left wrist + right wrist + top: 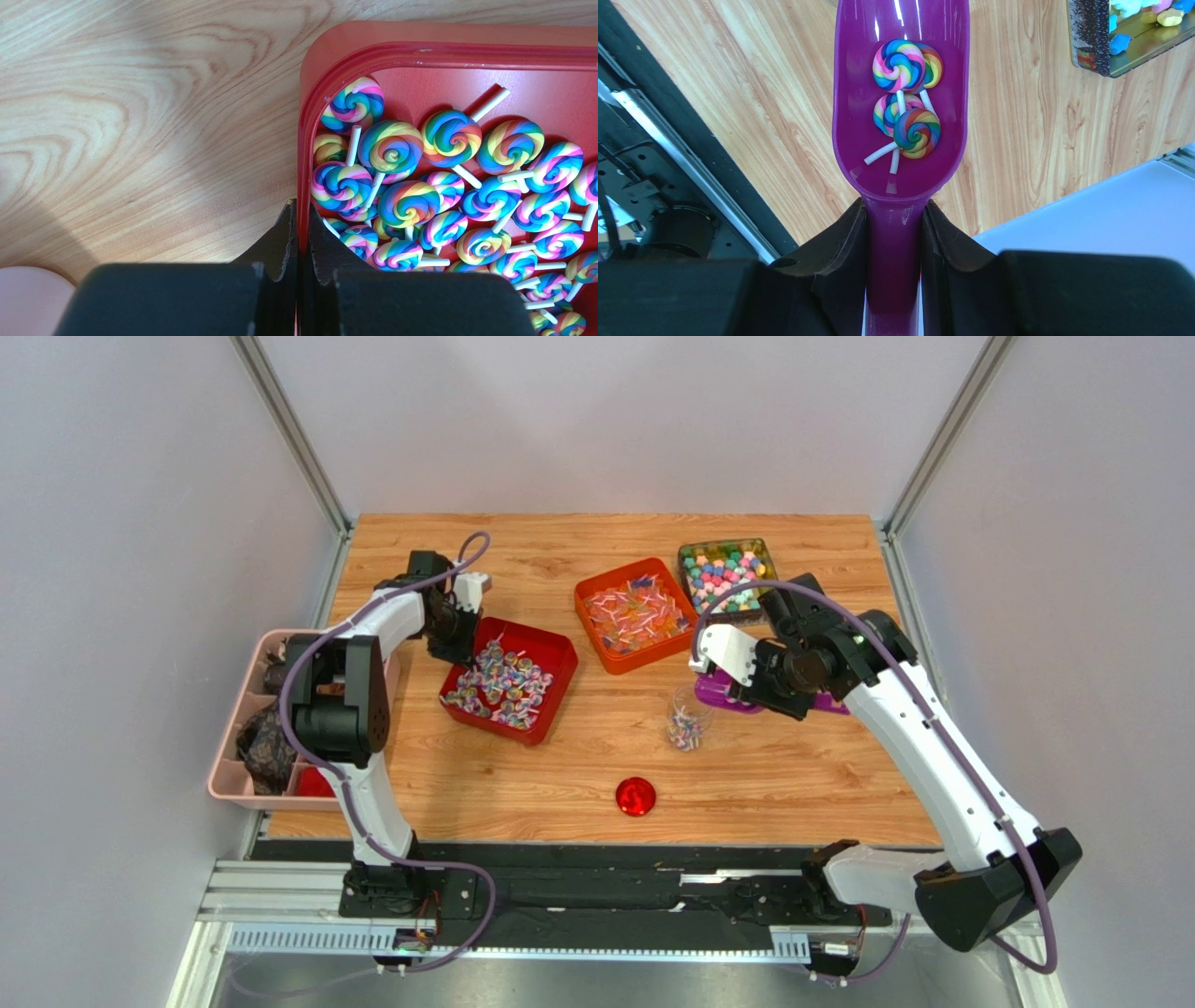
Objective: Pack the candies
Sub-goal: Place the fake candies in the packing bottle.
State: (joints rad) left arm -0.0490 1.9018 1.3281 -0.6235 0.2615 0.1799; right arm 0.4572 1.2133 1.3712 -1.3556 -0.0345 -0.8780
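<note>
The candies are rainbow swirl lollipops (pixel 408 203) heaped in a red bin (pixel 421 52). My left gripper (pixel 302 210) is shut on that bin's rim, one finger outside and one inside among the sweets. From above, the bin (pixel 560 693) lies left of centre, with the left gripper (pixel 460 630) at its far left corner. My right gripper (pixel 894 210) is shut on the handle of a purple scoop (pixel 899 28), which carries several lollipops (pixel 917 131) over the wooden table. In the top view the scoop (pixel 718 690) hangs level, just right of a small clear jar (pixel 683 724) with a few candies in it.
A round red lid (pixel 636 795) lies near the front edge. An orange bin (pixel 638 616) and a dark tray (pixel 727 574) of small coloured sweets stand at the back. A pink compartment tray (pixel 260 714) sits off the table's left edge. The dark tray's corner (pixel 1092 35) also shows beside the scoop.
</note>
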